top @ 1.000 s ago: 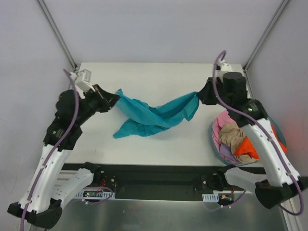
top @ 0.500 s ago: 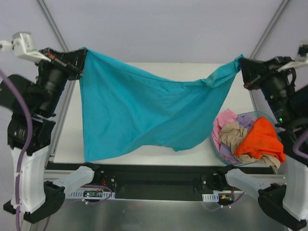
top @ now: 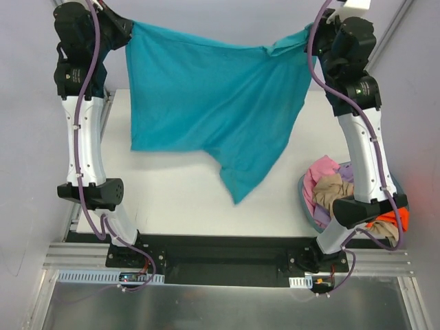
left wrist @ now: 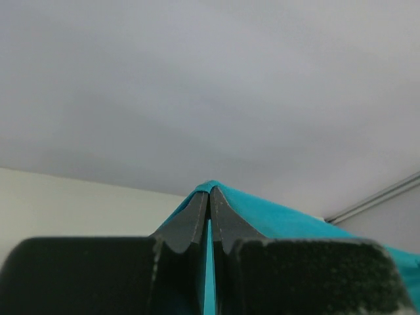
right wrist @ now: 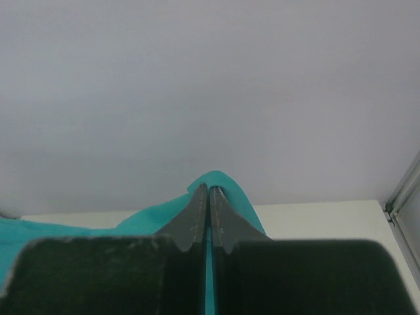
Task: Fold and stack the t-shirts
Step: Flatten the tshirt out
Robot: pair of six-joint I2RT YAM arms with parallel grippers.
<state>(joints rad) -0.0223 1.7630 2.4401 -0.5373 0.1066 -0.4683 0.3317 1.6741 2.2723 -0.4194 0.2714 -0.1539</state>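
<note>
A teal t-shirt (top: 213, 103) hangs spread out high above the table, held by two upper corners. My left gripper (top: 129, 27) is shut on its left corner, and my right gripper (top: 309, 34) is shut on its right corner. The shirt's lower edge droops to a point (top: 237, 196) over the table. In the left wrist view the fingers (left wrist: 197, 220) pinch teal cloth (left wrist: 275, 220); in the right wrist view the fingers (right wrist: 197, 220) do the same on teal cloth (right wrist: 151, 220). More t-shirts, pink (top: 322, 170), tan (top: 331, 189) and orange (top: 402, 218), lie in the basket.
The round blue-grey basket (top: 307, 205) stands at the table's right near edge, partly behind the right arm (top: 368, 144). The left arm (top: 82, 130) rises along the left edge. The white table (top: 172, 185) lies beneath the shirt, with grey walls and frame rails behind.
Both arms have lifted from table height to high up, raising the teal shirt from a bunched strip on the table into a spread, hanging sheet. The grips stayed shut.
</note>
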